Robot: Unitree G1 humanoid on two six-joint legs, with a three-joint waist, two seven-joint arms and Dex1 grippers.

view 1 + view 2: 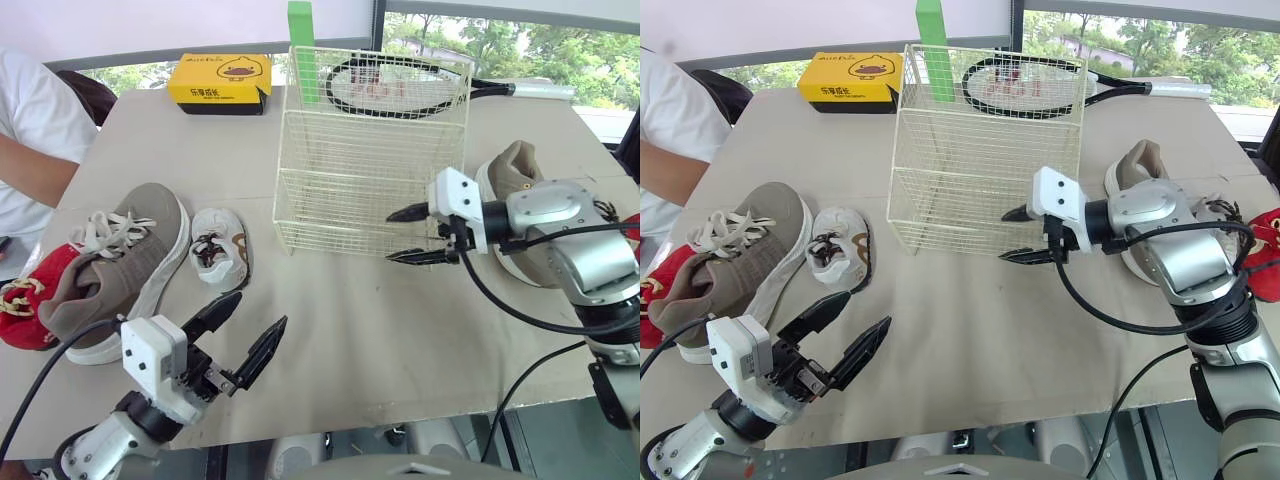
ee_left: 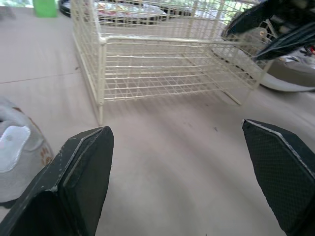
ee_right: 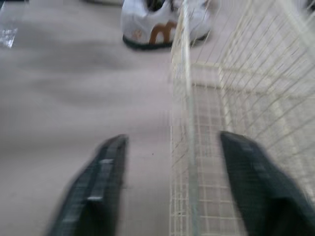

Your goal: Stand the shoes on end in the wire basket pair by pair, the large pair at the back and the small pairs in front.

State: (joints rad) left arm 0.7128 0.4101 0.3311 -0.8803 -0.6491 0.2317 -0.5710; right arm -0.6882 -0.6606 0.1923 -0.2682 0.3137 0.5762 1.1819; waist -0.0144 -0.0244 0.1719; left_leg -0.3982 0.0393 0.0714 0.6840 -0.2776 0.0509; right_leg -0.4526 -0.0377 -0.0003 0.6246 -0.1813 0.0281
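The wire basket sits empty on the surface. A large grey shoe and a small white shoe lie to its left. The right end effector, spread, straddles the basket's front corner wire, probably to steady it. The left end effector hovers spread and empty.

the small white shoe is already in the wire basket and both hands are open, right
No. The small white shoe lies on the table outside the wire basket, next to the large grey shoe, as the left eye view shows. The left hand and right hand are both open.
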